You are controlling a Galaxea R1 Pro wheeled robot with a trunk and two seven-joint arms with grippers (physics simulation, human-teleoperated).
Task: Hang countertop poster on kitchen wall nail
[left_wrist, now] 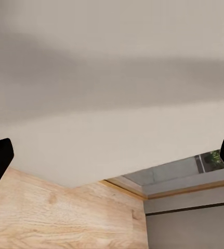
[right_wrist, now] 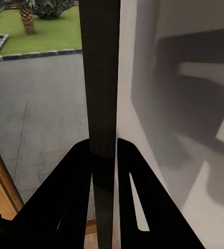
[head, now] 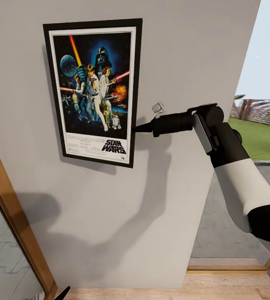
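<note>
poster (head: 94, 89): upright just off the grey wall (head: 185, 50)
right pincer (head: 139, 127): clamped on the poster's right edge
left pincer (left_wrist: 112, 155): spread wide

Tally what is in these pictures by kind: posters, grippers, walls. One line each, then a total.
Posters: 1, the poster, held just off the wall.
Grippers: 2, the right gripper clamped on the poster's edge, the left gripper spread open.
Walls: 1, the pale grey wall.
Total: 4
</note>
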